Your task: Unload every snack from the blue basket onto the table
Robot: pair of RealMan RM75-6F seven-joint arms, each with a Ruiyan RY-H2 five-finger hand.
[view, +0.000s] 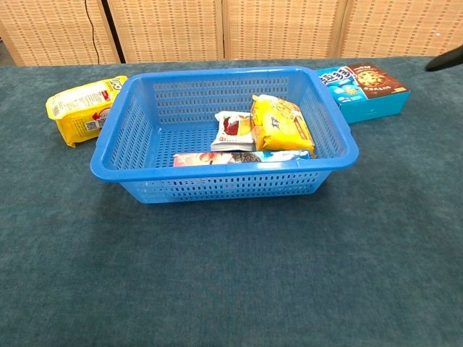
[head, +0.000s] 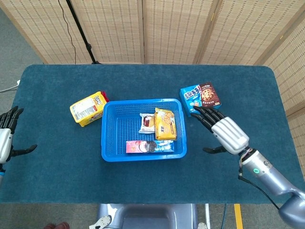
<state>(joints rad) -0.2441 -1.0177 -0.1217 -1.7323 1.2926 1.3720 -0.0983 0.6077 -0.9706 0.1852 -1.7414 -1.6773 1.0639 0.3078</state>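
The basket (head: 109, 138) is bright blue with perforated slotted walls. Inside lie a yellow-orange snack packet (head: 165, 123), a white and red pouch (head: 147, 122), and a long pink, dark and pale-blue cookie pack (head: 149, 146). On the dark teal table cloth (head: 143, 181) sit a yellow bag with white and red print (head: 87, 108) and a box half light blue, half chocolate brown (head: 200, 98). The right hand (head: 221, 132) is silver-grey with black fingers. Beige woven screens (head: 171, 28) stand behind.
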